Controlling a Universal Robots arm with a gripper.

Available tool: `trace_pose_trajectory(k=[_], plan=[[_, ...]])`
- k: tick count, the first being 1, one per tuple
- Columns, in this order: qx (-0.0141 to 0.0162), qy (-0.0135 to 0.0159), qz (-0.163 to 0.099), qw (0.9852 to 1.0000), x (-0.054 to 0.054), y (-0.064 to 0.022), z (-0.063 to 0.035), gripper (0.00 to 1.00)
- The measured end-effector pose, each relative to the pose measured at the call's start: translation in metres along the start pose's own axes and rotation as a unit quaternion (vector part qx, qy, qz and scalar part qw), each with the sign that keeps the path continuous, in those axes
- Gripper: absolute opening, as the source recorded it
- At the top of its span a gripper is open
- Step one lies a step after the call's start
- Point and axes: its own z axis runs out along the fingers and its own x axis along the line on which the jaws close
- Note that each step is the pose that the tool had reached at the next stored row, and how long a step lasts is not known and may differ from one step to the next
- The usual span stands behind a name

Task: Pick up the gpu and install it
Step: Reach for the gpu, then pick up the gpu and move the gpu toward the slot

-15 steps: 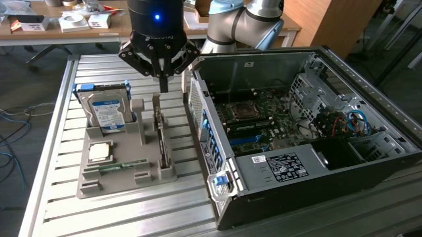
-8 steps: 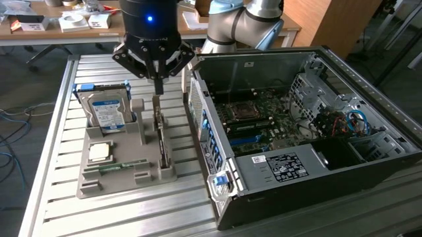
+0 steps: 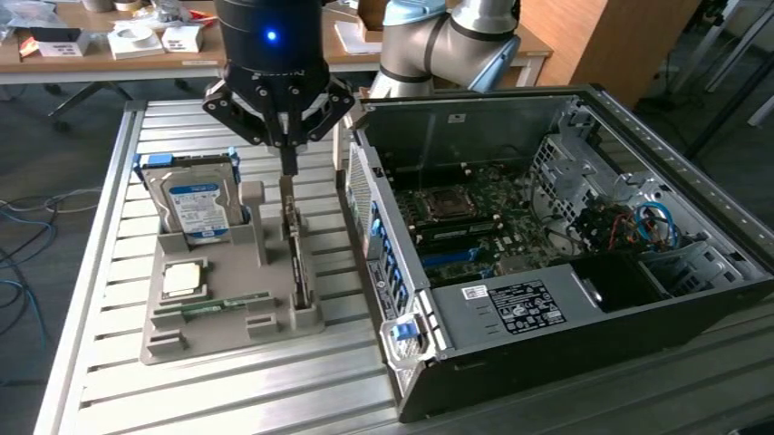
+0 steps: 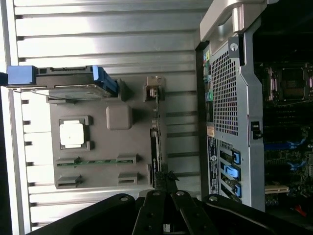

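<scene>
My arm (image 3: 272,41) hangs straight down over the tray (image 3: 230,328).
End effector (image 3: 288,169) closed at the top of the upright gpu (image 3: 296,263); hard drive (image 3: 194,204) slotted alongside.

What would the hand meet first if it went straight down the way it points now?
Most likely the gpu, standing on edge in the grey holder right under the hand. Depth is unclear; it could instead be the holder's post at the card's end.
</scene>
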Motion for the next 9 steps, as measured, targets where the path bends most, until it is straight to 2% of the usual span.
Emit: trace_pose_trajectory(k=[9], plan=[[0.0000,0.0000,0.000,1.0000,0.0020,-0.0001,0.0000,0.11]])
